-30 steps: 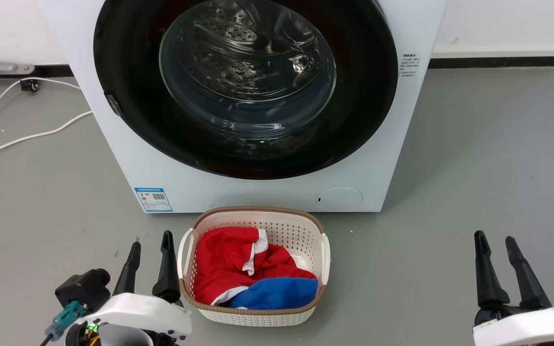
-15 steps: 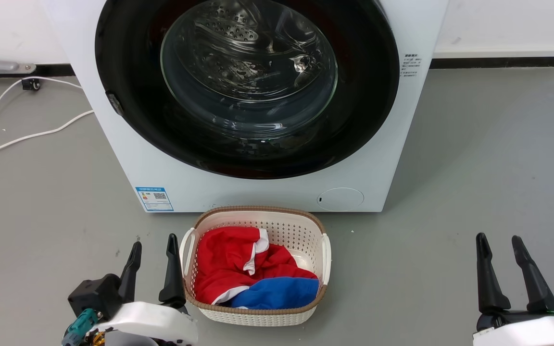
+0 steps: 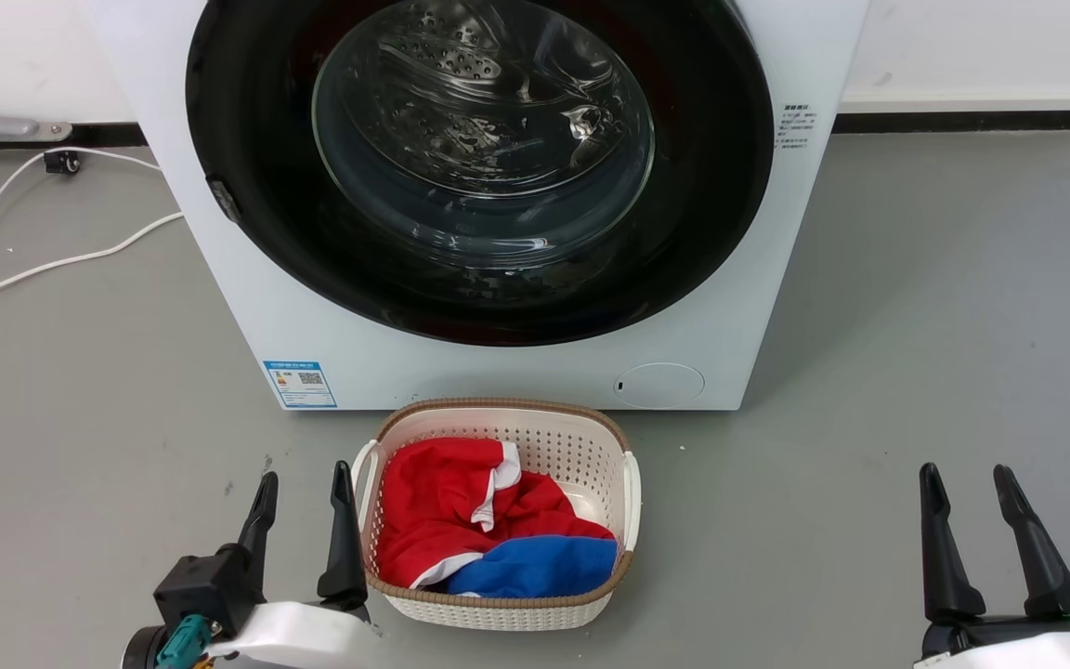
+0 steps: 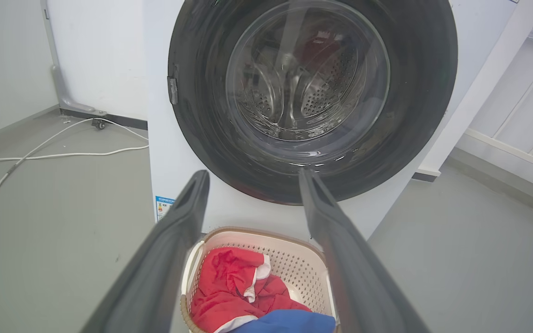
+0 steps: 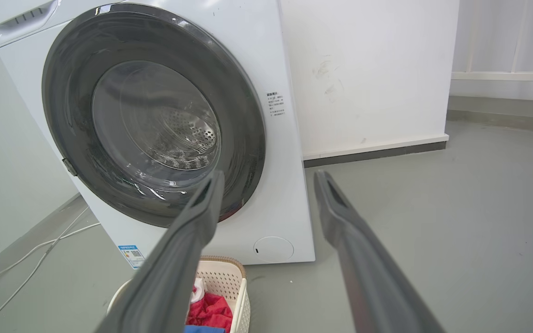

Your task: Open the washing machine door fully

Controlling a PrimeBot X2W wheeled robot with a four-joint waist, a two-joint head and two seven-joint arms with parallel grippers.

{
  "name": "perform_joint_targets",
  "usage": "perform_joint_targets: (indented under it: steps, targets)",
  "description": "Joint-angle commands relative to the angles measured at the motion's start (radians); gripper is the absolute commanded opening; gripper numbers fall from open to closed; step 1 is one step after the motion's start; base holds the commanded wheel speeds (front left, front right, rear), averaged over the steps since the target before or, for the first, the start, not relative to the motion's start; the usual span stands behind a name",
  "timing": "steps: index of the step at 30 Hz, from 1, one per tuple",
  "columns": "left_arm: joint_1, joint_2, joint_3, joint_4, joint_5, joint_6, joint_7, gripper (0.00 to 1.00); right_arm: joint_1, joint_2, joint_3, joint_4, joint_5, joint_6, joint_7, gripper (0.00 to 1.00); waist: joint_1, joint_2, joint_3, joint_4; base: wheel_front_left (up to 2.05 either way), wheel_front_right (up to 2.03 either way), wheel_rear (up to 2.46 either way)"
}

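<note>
Washing machine door point(image 3: 484, 158): shut; judged rigid, slick; to be gripped at rim opposite hinge point(image 3: 222, 200). Left gripper point(image 3: 305, 474), right gripper point(image 3: 965, 470): spread, empty.

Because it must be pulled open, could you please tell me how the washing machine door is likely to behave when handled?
The washing machine door looks rigid, so it probably swings as one piece. Its glossy black ring likely offers a slippery grip. The bulging glass bowl centre suggests it is fairly heavy.

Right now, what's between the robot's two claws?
In the head view, a white laundry basket of red and blue clothes sits close by the left gripper; then bare grey floor reaches the right gripper.
</note>
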Motion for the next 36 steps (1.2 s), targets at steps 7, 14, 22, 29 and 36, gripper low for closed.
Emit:
perform_joint_targets:
  steps: [7, 14, 22, 29, 36]
  targets:
    - [0.014, -0.013, 0.012, -0.004, 0.072, -0.015, -0.022, 1.0, 0.021, -0.001, 0.0, -0.02, -0.058, 0.002, -0.02, 1.0, 0.0, 0.0, -0.001, 0.002, 0.0, 0.0, 0.0]
    - [0.027, -0.03, 0.03, 0.007, 0.112, -0.036, -0.036, 1.0, 0.033, 0.0, 0.001, -0.025, -0.096, 0.002, -0.035, 1.0, 0.0, 0.0, 0.0, 0.005, 0.0, 0.0, 0.0]
    - [0.036, -0.042, 0.046, 0.013, 0.165, -0.052, -0.051, 1.0, 0.046, 0.0, -0.001, -0.029, -0.132, 0.002, -0.049, 1.0, 0.0, 0.0, 0.0, 0.006, 0.0, 0.0, 0.0]
    - [0.047, -0.047, 0.056, 0.018, 0.217, -0.056, -0.064, 1.0, 0.055, 0.0, -0.002, -0.033, -0.162, 0.002, -0.063, 1.0, 0.0, 0.0, -0.003, 0.005, 0.0, 0.0, 0.0]
    - [0.054, -0.049, 0.059, 0.026, 0.244, -0.059, -0.075, 1.0, 0.065, 0.0, -0.001, -0.033, -0.187, 0.001, -0.072, 1.0, 0.0, 0.0, -0.003, 0.005, 0.0, 0.0, 0.0]
